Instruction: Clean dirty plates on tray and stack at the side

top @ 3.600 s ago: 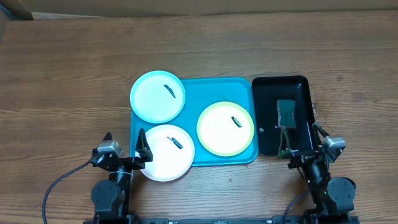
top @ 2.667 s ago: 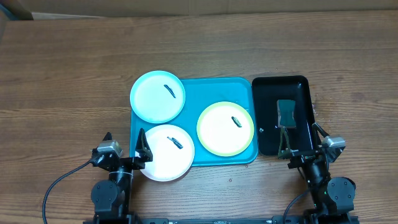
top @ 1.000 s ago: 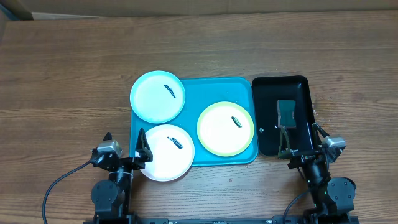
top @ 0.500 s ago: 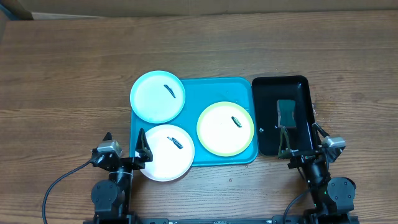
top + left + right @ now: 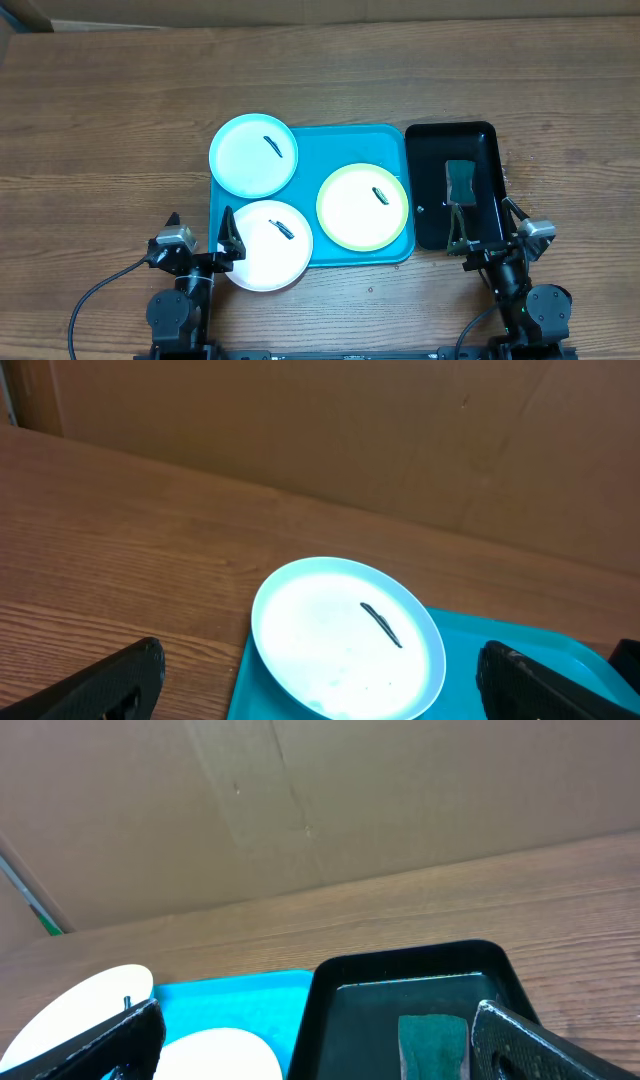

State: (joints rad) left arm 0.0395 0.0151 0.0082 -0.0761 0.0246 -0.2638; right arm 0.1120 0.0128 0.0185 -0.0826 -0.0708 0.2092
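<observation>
While both arms sat at the near table edge, the overhead view showed the tray (image 5: 340, 145) at the table's centre, its long axis running left to right. The pale blue plate (image 5: 253, 154) overhung the tray's far left corner, the white plate (image 5: 268, 245) overhung the near left corner, and the yellow-green rimmed plate (image 5: 362, 207) lay flat in the right half. Each plate carried one short, slanted dark smear. A black tray (image 5: 480, 135) stood just beside the right end, its long axis pointing away from the robot, with a dark sponge (image 5: 459, 182) inside. The left gripper (image 5: 200, 225) and right gripper (image 5: 485, 228) were spread fully apart and held nothing.

From the left wrist view, the fingers (image 5: 120, 675) stood wide apart at the lower corners, empty, with the pale blue plate ahead between them.

From the right wrist view, the fingers (image 5: 530, 1040) were likewise wide apart and empty, framing the black tray and sponge.
</observation>
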